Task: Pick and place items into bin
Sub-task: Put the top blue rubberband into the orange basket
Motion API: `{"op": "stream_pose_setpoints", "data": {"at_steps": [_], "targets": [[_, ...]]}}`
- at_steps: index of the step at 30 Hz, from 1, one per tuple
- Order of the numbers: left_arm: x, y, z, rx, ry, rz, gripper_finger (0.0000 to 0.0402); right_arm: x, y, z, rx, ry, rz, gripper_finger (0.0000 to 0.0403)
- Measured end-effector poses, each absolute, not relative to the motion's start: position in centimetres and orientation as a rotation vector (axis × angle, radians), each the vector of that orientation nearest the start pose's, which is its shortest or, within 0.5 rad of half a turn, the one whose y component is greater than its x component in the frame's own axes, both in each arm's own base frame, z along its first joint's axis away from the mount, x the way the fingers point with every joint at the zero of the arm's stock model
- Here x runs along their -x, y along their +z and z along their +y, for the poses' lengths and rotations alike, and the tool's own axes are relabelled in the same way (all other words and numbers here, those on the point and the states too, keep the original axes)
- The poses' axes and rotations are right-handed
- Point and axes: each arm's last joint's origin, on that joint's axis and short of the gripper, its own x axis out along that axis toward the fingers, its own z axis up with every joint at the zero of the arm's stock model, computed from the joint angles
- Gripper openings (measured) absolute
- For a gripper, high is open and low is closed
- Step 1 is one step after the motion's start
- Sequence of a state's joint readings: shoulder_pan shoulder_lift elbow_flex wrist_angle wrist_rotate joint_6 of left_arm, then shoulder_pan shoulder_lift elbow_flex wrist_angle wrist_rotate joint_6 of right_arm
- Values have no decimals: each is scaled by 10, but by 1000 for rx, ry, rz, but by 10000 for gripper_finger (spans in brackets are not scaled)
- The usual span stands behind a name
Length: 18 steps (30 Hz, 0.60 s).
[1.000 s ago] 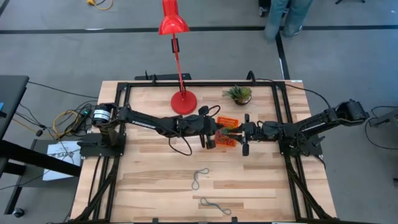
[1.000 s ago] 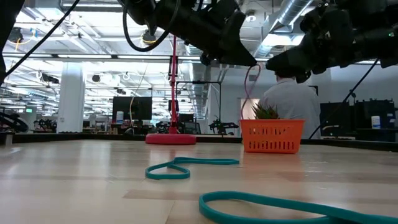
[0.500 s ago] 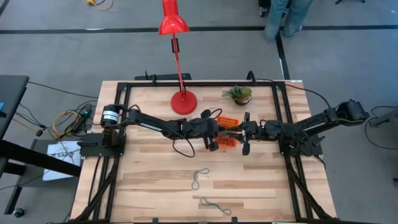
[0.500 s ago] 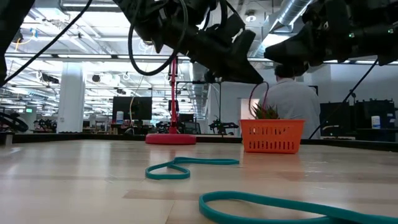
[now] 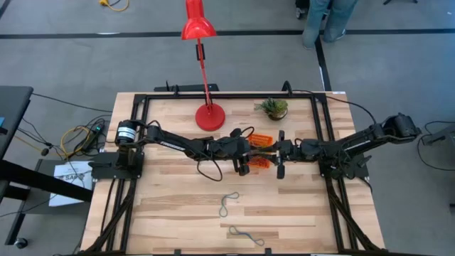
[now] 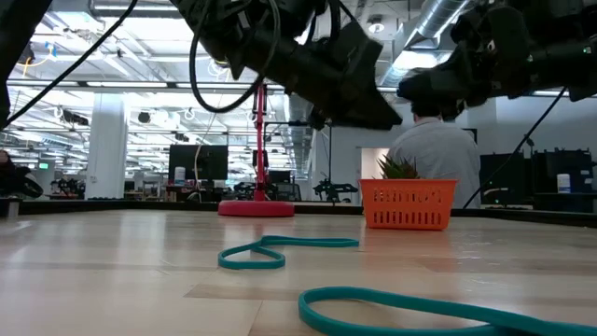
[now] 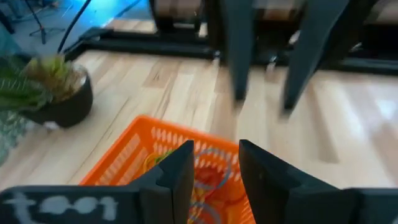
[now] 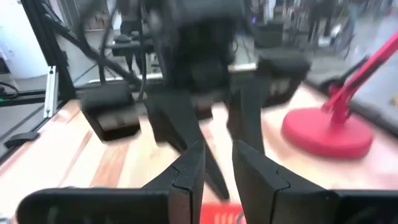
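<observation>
The orange bin (image 5: 261, 137) stands at the table's middle, right of the red lamp base; the left wrist view shows several coloured bands (image 7: 211, 180) lying inside the bin (image 7: 143, 143). My left gripper (image 7: 216, 149) hovers open just above the bin's left part (image 5: 250, 151), nothing between its fingers. My right gripper (image 8: 219, 149) stands open at the bin's right side (image 5: 274, 151), facing the left one. Two teal bands (image 5: 227, 205) (image 5: 245, 236) lie flat on the near half of the table, also seen in the low view (image 6: 280, 250) (image 6: 420, 313).
The red lamp's base (image 5: 210, 116) and a small potted plant (image 5: 274, 107) stand just beyond the bin. A black frame (image 5: 227, 94) runs round the table. A person (image 6: 434, 154) stands behind the far edge. The near half of the table holds only the two teal bands.
My left gripper has sunk toward the bin and opened. The thin reddish band that hung from its shut fingers has dropped away and no longer shows below them. My right arm has kept still.
</observation>
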State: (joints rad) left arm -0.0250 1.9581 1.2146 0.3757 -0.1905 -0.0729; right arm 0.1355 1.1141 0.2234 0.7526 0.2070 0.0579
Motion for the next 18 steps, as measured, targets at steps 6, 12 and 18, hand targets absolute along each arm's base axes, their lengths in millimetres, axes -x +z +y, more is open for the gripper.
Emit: {"op": "stream_pose_setpoints", "data": {"at_steps": [6,12,18], "targets": [[-426,223,-15,31,159,305,118,-200,167,24,-98,-63,182,77],[-379,287,-25,-44,159,379,119,-198,168,43,-129,3,187,77],[-305,356,-34,-81,220,360,119,-223,179,79,-48,37,288,77]]}}
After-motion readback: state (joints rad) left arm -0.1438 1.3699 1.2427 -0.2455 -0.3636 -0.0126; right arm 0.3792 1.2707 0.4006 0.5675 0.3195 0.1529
